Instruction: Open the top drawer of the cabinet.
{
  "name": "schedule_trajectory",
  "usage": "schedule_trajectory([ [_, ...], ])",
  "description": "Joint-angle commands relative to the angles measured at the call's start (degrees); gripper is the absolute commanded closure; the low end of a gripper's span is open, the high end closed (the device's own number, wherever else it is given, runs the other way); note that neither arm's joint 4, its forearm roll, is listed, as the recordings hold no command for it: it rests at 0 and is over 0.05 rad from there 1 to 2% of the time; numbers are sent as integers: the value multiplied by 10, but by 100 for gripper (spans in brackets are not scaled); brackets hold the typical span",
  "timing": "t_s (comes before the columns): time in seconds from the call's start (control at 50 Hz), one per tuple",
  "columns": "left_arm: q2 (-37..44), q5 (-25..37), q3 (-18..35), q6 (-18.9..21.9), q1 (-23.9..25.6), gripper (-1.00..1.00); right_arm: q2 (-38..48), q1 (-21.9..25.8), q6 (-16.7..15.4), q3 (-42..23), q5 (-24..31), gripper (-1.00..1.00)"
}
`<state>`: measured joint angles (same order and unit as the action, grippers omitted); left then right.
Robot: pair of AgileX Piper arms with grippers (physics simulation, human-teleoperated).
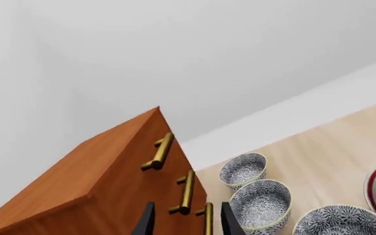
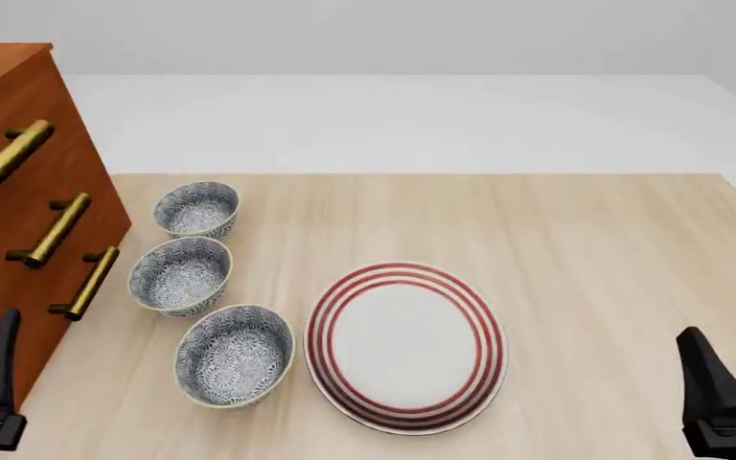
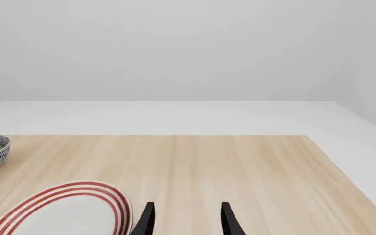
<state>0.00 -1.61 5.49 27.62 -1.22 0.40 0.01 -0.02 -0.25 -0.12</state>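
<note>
Top drawer (image 2: pixel 11 125) of cabinet (image 2: pixel 16 278): stiff wood, prob slides straight; grab brass bar handle (image 2: pixel 8 156) mid-span. Left gripper (image 1: pixel 186 221) fingers apart, empty; right gripper (image 3: pixel 186 220) apart too.

front view high above the table (image 2: pixel 598 220); wrist views low, forward-facing, both sharing its plate (image 2: pixel 404 347).

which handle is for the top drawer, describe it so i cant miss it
Find the tall reddish-brown cabinet at the table's left edge. Three brass bar handles run down its front; take the highest one, above the other two and farthest from the bowls.
</note>
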Motion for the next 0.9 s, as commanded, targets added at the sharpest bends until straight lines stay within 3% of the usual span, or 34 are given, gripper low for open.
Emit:
schedule_trajectory([
  [0.02, 0, -19, -15, 59, 6, -100, 0, 0, 0, 0, 0, -100],
  [0.1, 0, -43, -33, 99, 4, -100, 0, 0, 0, 0, 0, -100],
  [0.7, 3, -54, -44, 216, -17, -100, 0, 0, 0, 0, 0, -100],
  [0.9, 94, -147, -54, 270, -20, -100, 0, 0, 0, 0, 0, -100],
])
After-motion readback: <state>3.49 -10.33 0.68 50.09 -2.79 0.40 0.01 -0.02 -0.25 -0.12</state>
